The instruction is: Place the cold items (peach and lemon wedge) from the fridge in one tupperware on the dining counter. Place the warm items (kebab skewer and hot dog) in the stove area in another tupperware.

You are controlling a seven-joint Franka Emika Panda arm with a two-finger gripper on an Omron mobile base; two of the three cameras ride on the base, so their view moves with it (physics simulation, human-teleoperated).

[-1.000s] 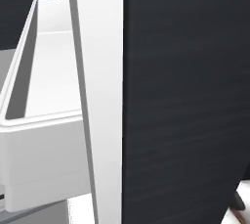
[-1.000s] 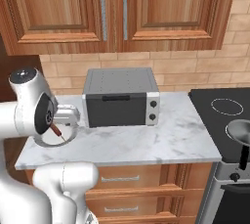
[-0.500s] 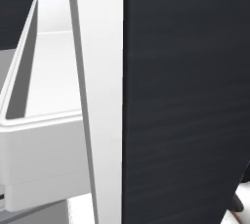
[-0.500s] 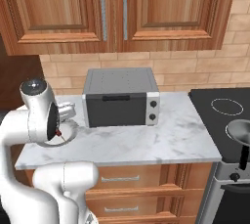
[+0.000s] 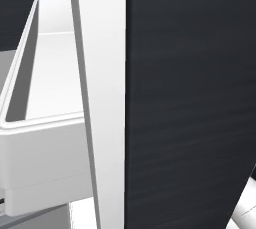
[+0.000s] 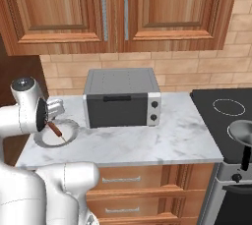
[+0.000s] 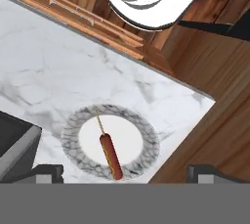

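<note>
A white marble worktop [image 6: 147,143] runs along a brick back wall [image 6: 197,74], under wooden wall cupboards [image 6: 118,10] with upright metal handles and over wooden drawers [image 6: 142,182]. A grey toaster oven [image 6: 120,97] stands on it against the wall, about in the middle. Left of the oven, near the worktop's left end, lies a round plate [image 7: 83,159] with a marbled grey rim, and on it the skewer [image 7: 110,155], a brown sausage-like piece on a thin stick, lying flat across the white centre. The worktop ends just left of the plate, with dark wood beyond. To the right the worktop meets a black stove [image 6: 224,113], and a grey pan [image 6: 243,133] sits on its near right part. The gripper [image 7: 124,171] hangs above the plate with its fingers [image 7: 46,171] wide apart and nothing between them, the skewer below the gap. In the left base view a dark fridge panel [image 5: 190,98] stands close on the right, with a white edge [image 5: 102,98] and a white drawer bin [image 5: 40,158] to its left.
</note>
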